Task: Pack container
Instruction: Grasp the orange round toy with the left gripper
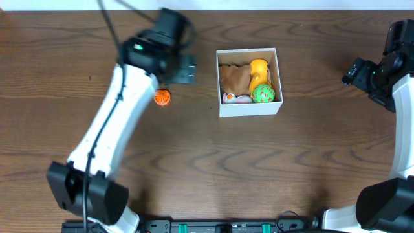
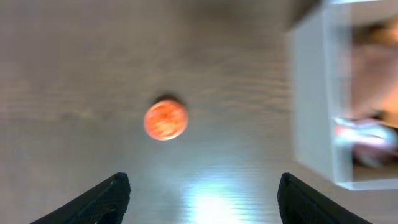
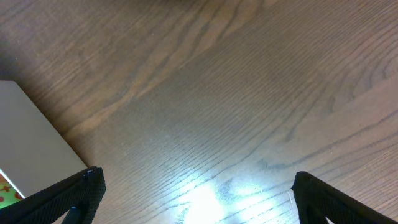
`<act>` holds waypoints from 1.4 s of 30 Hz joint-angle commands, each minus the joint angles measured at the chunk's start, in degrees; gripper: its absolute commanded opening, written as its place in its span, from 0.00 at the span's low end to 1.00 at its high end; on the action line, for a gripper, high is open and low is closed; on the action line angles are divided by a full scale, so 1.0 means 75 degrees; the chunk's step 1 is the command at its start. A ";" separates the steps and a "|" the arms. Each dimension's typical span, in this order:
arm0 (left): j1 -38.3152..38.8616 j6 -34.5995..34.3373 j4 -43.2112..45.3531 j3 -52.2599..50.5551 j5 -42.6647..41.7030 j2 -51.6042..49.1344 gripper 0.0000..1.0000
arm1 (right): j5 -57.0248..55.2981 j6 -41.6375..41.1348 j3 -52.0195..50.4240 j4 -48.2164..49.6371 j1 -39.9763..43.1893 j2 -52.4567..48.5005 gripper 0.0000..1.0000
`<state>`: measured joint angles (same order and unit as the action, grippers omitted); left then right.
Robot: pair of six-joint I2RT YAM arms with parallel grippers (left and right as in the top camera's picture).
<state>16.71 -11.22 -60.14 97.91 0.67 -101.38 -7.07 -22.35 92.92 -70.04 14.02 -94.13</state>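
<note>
Dark brown wood-grain table (image 1: 194, 168), glossy. Upper centre sits box (image 1: 249, 108): small, square, thin white cardboard walls, tan inside. It holds yellow toy (image 1: 259, 67), green spotted ball (image 1: 262, 94), brown soft lump (image 1: 234, 79), and pink-white bit (image 1: 234, 99) by front wall. Well left of box, on table: orange ball (image 1: 162, 98), round, glossy. Over table between orange ball and box: left gripper (image 2: 202, 183), fingers spread wide, empty. Far right of box: right gripper (image 3: 198, 177), also wide apart, nothing held.

White container (image 1: 249, 107), tan inside; orange ball (image 1: 162, 98); green spotted ball (image 1: 262, 94); brown wood-grain table (image 1: 194, 168).
</note>
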 commanded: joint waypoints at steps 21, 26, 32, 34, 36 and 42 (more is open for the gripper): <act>-0.1090 0.0437 0.0965 -0.0562 -0.0519 -0.2906 0.78 | 0.0006 0.0015 -0.0020 -0.0032 0.0035 -0.0052 0.99; -0.1090 0.0527 0.1099 -0.0562 -0.0516 -0.3203 0.78 | 0.0006 0.0015 -0.0020 -0.0035 0.0035 -0.0052 0.99; -0.1090 0.0560 0.1268 -0.0562 -0.0516 -0.3316 0.78 | 0.0006 0.0015 -0.0020 -0.0035 0.0035 -0.0052 0.99; -0.1090 0.0632 0.1323 -0.0571 -0.0519 -0.3319 0.77 | 0.0006 0.0015 -0.0020 -0.0038 0.0035 -0.0052 0.99; -0.1090 0.0729 0.1332 -0.0571 -0.0519 -0.3319 0.77 | 0.0006 0.0015 -0.0020 -0.0038 0.0035 -0.0052 0.99; -0.1090 0.0839 0.1326 -0.0577 -0.0519 -0.3445 0.72 | 0.0006 0.0015 -0.0020 -0.0050 0.0035 -0.0052 0.99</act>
<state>8.71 -6.09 -50.06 93.65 -3.03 -125.89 -7.07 -22.35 92.92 -70.26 14.02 -94.15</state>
